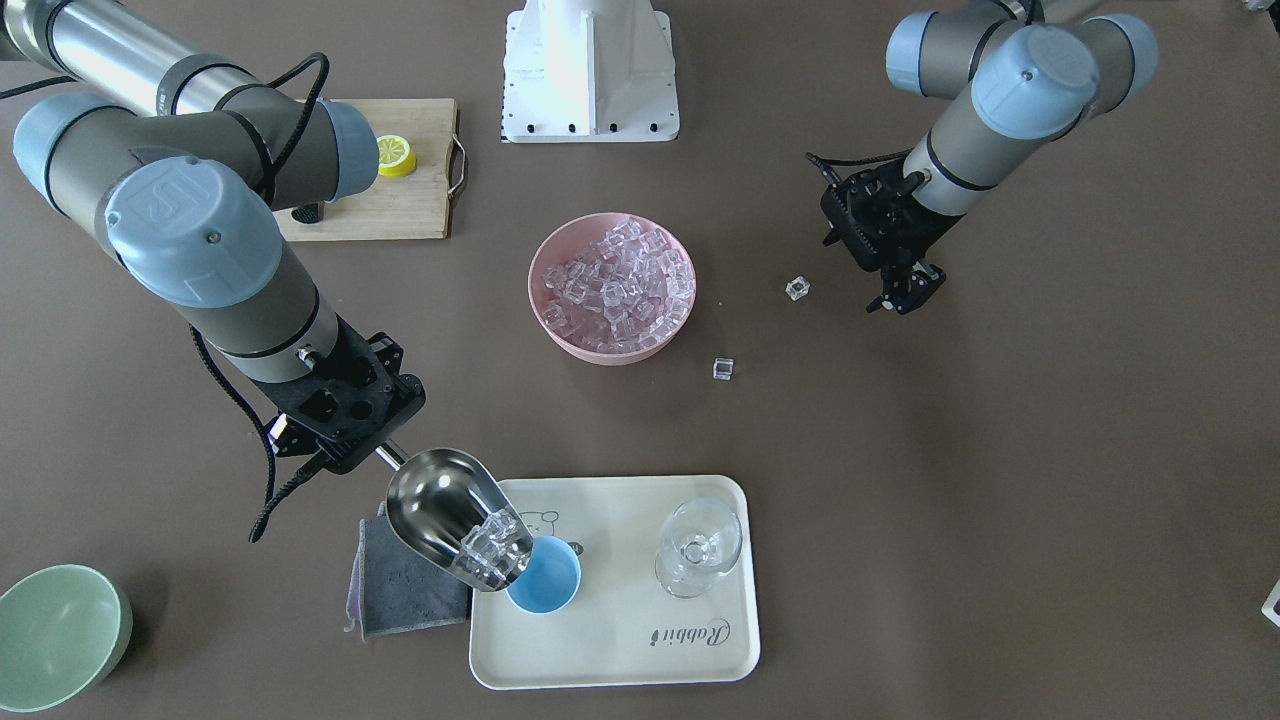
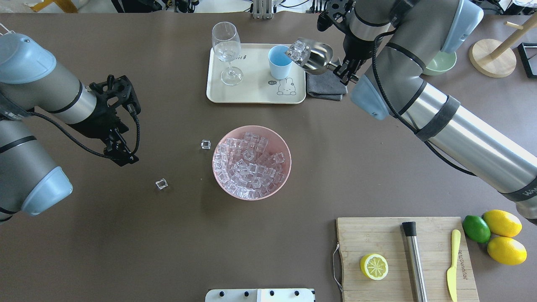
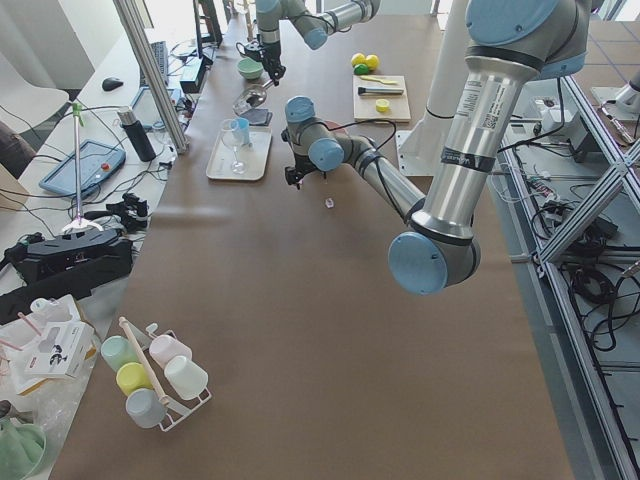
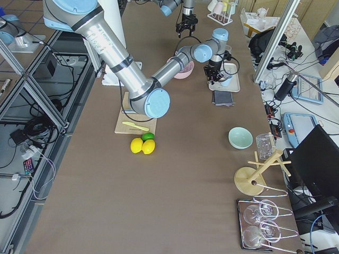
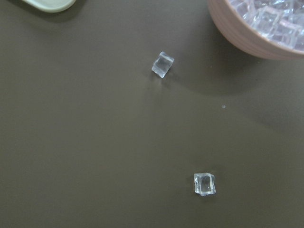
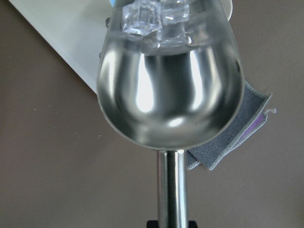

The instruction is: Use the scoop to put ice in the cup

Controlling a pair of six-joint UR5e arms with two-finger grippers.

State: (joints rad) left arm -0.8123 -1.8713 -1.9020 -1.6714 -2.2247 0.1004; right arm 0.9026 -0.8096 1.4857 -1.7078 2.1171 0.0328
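Note:
My right gripper is shut on the bar handle of the steel scoop, which is tilted down with its mouth over the rim of the light-blue cup on the tray. A few ice cubes sit at the scoop's lip, as the right wrist view shows. The pink bowl at mid-table is full of ice. My left gripper hangs open and empty, well apart from the bowl. Two loose cubes lie near it.
The cream tray also holds a clear stemmed glass. A grey cloth lies beside the tray under the scoop. A pale green bowl is past it. The cutting board holds a lemon half, steel cylinder and yellow knife.

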